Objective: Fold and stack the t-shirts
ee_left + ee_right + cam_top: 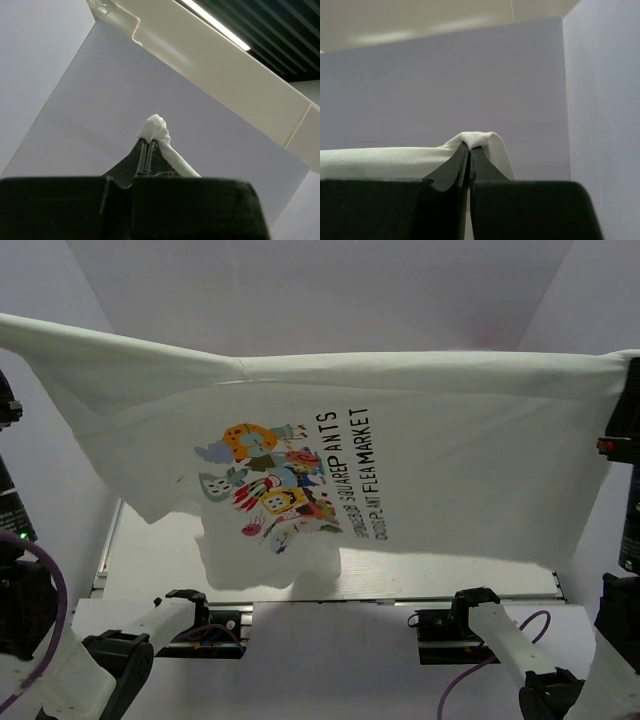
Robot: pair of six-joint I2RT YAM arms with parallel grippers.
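1. Enclosed by white wall panels (300,290) at the rear and on both sides; pale tabletop (450,580) below.
2. Locate the t-shirt (450,460): raised above the tabletop, stretched wide by its upper edge between two grip points, colour print (270,485) turned sideways, lower edge hanging loose. Contact between lower edge and tabletop: not determinable.
3. Check the left pincer (148,142): pressed together, pinching a small bunched wad of white cloth.
4. Check the right pincer (469,149): pressed together, pinching a folded-over edge of the same cloth.
5. Treat the t-shirt, by judgement, as light, soft and limp: no stiffness of its own, sagging wherever unsupported, likely to creep out of a shallow pinch under tension.
6. Take hold at hems, seams or corners for the added bulk of doubled cloth; avoid single-layer mid-panel grips, prone to puckering.
7. Use the top view for overall spread, print orientation and droop; grip points at its extreme edges, pinch detail unreadable.
8. Use the wrist views for depth of bite and bunching at each tip. No sight of the t-shirt body or tabletop from the left one; only a strip of taut cloth from the right.
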